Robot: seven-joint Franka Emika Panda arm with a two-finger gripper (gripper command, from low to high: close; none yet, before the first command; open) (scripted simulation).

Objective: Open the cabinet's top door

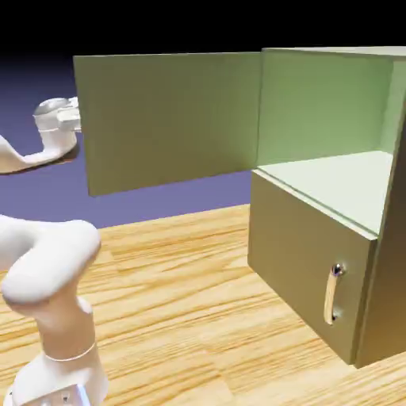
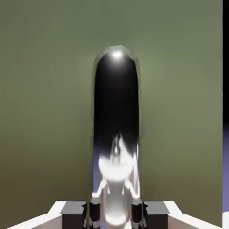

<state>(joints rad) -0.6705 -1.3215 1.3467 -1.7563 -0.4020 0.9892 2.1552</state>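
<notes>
Soft, even light throughout; the handle (image 2: 116, 134) shows a bright glare spot at twelve o'clock, and the hand view looks slightly blurred.

The exterior view stands off beside the table (image 1: 198, 317), looking across at the cabinet (image 1: 317, 262) and the swung-out top door (image 1: 166, 119). The hand view sits pressed close against that shared door, its silver handle (image 2: 116, 134) filling the middle.

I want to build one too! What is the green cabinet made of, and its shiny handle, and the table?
The cabinet looks like painted board: flat, matte olive, no grain, though it could be metal. The lower handle looks like polished metal, silvery with bright glints. The table looks like varnished wood, with streaky golden grain.
</notes>
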